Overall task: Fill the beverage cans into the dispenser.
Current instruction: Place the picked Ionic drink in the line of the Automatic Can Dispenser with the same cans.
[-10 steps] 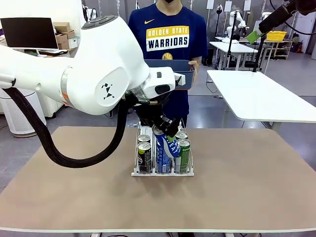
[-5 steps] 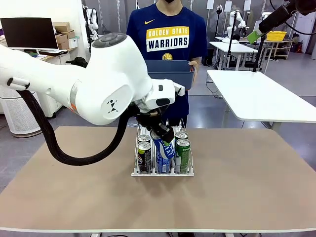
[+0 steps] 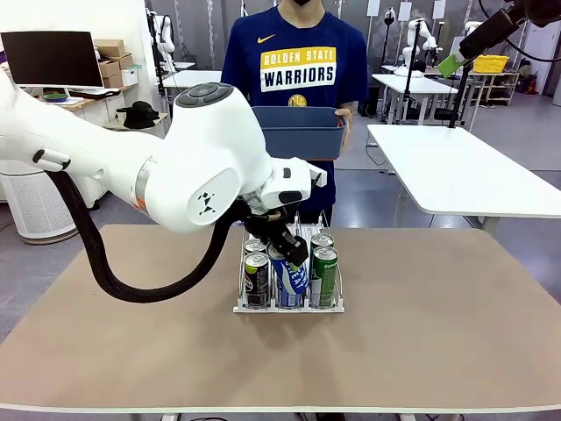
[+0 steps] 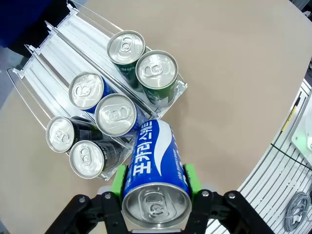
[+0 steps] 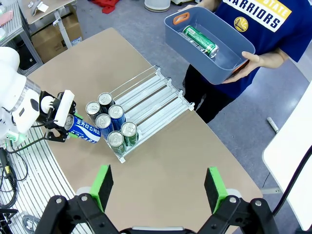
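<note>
Placing step: the left jaws are clamped on a blue can [image 4: 155, 170], green pads [image 4: 118, 178] on its sides, its silver top nearest the wrist. It is tilted, with its base pointing past the jaw tips at the dispenser [image 4: 51, 46]. Just beyond the tips stand six cans, two each of black [image 4: 78, 146], blue [image 4: 102, 102] and green [image 4: 144, 61], at the lanes' near end. The lanes farther out are bare. The next move likely calls for righting the can and lowering it base first into the middle lane's near end, pushing the blue pair back. The right jaws hang wide apart and empty, high above the table [image 5: 161, 165].
</note>
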Motion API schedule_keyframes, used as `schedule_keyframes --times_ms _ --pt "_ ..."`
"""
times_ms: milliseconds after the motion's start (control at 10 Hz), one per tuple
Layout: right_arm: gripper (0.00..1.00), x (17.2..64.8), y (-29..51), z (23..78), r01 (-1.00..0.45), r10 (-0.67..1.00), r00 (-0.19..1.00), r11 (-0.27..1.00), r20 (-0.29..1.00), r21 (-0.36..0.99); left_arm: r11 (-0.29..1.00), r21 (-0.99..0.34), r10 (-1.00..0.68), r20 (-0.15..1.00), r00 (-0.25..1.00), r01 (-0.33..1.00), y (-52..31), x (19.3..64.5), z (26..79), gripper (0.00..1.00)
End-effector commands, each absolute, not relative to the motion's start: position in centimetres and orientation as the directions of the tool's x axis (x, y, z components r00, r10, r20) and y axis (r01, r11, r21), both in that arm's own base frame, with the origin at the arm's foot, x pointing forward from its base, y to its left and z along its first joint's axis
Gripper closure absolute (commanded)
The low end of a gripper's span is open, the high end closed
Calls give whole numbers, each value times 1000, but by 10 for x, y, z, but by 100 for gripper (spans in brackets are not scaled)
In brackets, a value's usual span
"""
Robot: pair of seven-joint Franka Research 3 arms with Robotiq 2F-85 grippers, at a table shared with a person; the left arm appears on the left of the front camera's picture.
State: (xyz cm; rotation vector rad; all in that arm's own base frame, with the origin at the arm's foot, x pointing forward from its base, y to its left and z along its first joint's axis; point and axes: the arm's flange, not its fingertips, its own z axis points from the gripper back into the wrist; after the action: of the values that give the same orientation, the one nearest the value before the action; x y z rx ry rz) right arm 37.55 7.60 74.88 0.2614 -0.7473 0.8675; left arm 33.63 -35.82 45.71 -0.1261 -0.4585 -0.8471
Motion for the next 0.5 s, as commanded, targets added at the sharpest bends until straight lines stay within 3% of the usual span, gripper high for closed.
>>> schedule_keyframes --times_ms 0,400 --pt "0 375 76 748 -767 594 418 636 687 -83 688 108 -675 460 577 718 -358 349 455 43" --pt "0 375 76 748 -767 594 418 636 687 -83 714 104 -650 467 600 693 -357 373 445 43"
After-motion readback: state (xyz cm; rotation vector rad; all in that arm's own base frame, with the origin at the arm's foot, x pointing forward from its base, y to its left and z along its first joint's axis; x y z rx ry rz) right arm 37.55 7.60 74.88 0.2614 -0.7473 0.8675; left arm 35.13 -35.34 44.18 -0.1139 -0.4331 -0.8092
